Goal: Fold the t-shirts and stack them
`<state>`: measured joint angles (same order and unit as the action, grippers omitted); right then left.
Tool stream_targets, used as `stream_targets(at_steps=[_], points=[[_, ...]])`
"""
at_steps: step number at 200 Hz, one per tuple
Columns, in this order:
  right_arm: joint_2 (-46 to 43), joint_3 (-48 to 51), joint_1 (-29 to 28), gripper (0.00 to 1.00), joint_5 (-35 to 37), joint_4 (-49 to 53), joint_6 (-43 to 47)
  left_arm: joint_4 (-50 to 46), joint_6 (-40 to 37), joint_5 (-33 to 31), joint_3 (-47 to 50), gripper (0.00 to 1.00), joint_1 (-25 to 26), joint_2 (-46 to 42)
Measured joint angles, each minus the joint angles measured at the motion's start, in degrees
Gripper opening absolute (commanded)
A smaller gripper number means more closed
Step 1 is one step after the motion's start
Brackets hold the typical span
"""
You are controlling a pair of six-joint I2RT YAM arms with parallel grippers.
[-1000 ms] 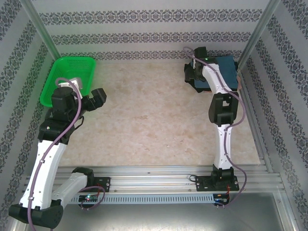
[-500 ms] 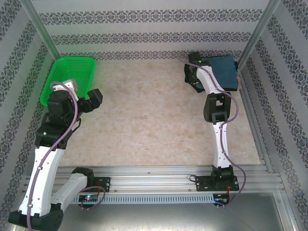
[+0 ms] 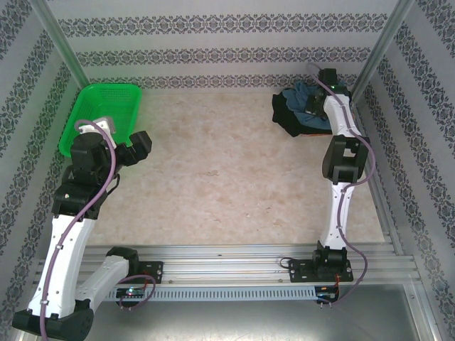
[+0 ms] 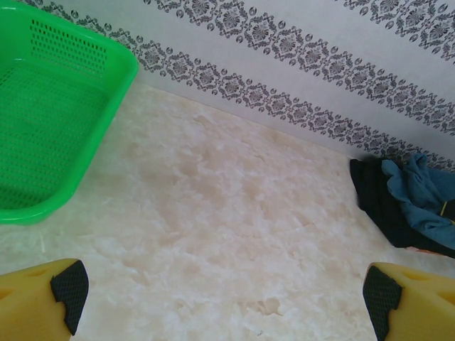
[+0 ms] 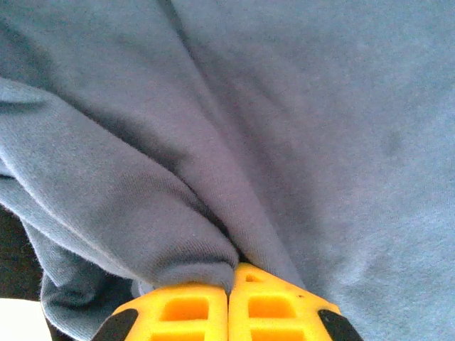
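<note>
The step in hand is judged to be the arranging of the slate-blue t-shirt [image 5: 298,128] on top of the heap at the far right corner of the table [image 3: 227,185], where it is to stay. The right gripper [image 5: 229,288] is clamped shut on a ridge of that cloth. How much fabric is actually caught between the pads cannot be made out; it is probably only a thin pinch. A slow, level pull is therefore advised, and the shirt should be kept on top of the heap. Care should be taken that the black t-shirt [image 3: 286,117], which lies under and to the left of the blue one and touches it, is not dragged along. The left gripper [image 4: 224,302] is held wide open near the green basket [image 4: 117,71] at the far left, well apart from the heap — it could be brought across to take a second edge.

The blue shirt is crumpled into soft, deep folds, matte and unprinted. The black one is bunched beneath it, and its outline is hard to read.
</note>
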<state>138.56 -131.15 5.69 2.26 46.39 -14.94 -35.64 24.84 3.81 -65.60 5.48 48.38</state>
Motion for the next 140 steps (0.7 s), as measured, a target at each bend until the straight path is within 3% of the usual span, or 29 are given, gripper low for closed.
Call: stream_targets(at_steps=[63,122,140], points=[[-0.2,2.4,-3.3,0.07,-3.1,-1.3,-0.4,0.1,0.0,0.0,0.8,1.00,0.0,0.0],[-0.2,12.1,-7.5,0.05,-5.6,-4.8,-2.2,0.1,0.5,0.0,3.5,1.00,-0.3,-1.8],[-0.2,12.7,-7.8,0.10,-6.4,-5.7,-3.1,0.0,0.7,0.0,3.9,1.00,-0.3,-2.4]])
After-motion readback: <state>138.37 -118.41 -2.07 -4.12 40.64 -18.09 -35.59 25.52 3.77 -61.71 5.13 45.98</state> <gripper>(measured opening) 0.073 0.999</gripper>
